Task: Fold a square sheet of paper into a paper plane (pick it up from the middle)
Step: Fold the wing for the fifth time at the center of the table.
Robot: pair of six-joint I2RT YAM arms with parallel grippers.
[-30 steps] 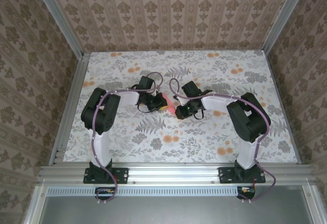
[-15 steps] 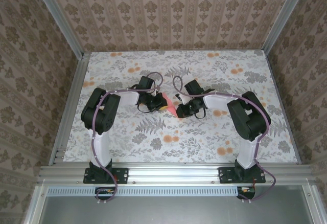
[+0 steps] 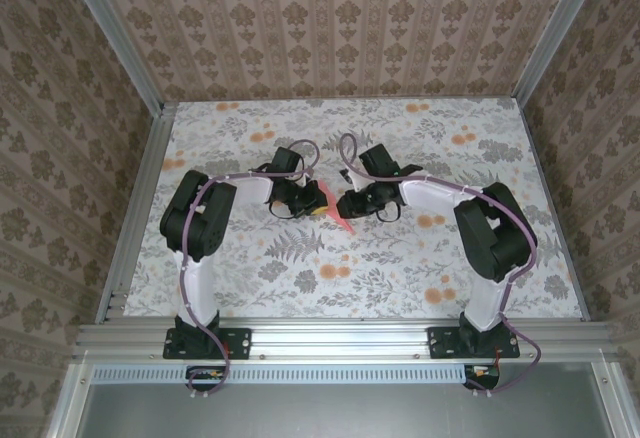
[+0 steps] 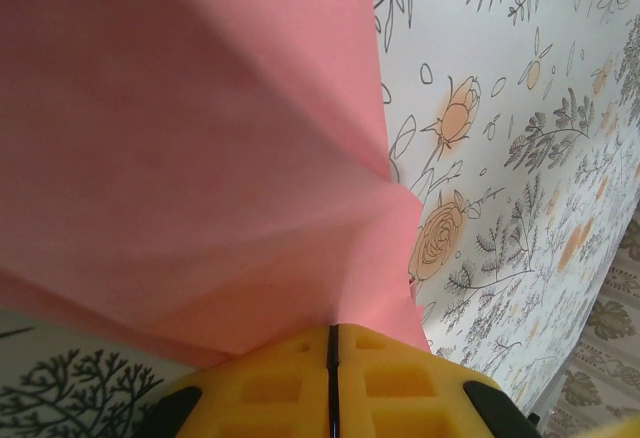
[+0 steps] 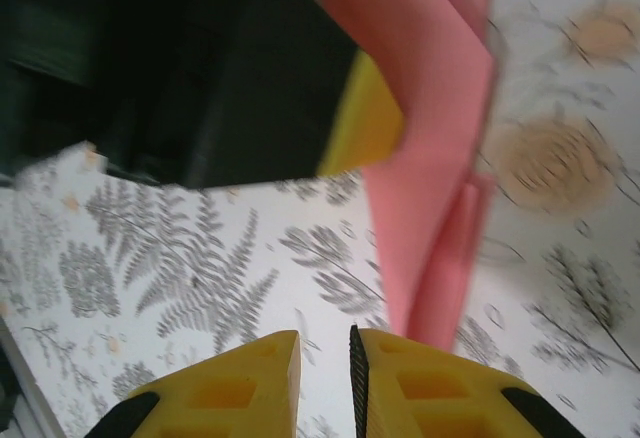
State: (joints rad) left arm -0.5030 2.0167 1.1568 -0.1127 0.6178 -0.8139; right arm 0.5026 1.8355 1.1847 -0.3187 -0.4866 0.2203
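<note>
Two grippers meet over the middle of the table [image 3: 400,268] in the top view. Your left gripper [image 3: 312,202] has the pink paper [image 3: 338,216], its narrow end pointing toward the near edge. Your right gripper [image 3: 350,204] sits just beside the paper on the other side, so the sheet lies between the two tools.

Left wrist view: the yellow fingers [image 4: 270,388] are pressed together with no gap, and the paper [image 4: 200,138] rises out of their seam, creased and fanning out above the flowered table [image 4: 520,108]. That arm has the firm hold.

Right wrist view: the right gripper [image 5: 323,358] stands a slit open. Bare table [image 5: 200,248] shows through the slit, with nothing in it. The paper [image 5: 430,148] runs lengthwise from the top of the frame downward. Its narrow lower end sits just above the finger [image 5: 430,388] on the picture's right, off to the side of the gap rather than in line with it. A yellow pad [image 5: 365,123] of the left gripper clamps the upper part from the picture's left. Judged from here, any fresh grip by your right arm turns on that offset. You would need to shift sideways toward the paper's edge before closing, or the jaws will likely shut on air.
</note>
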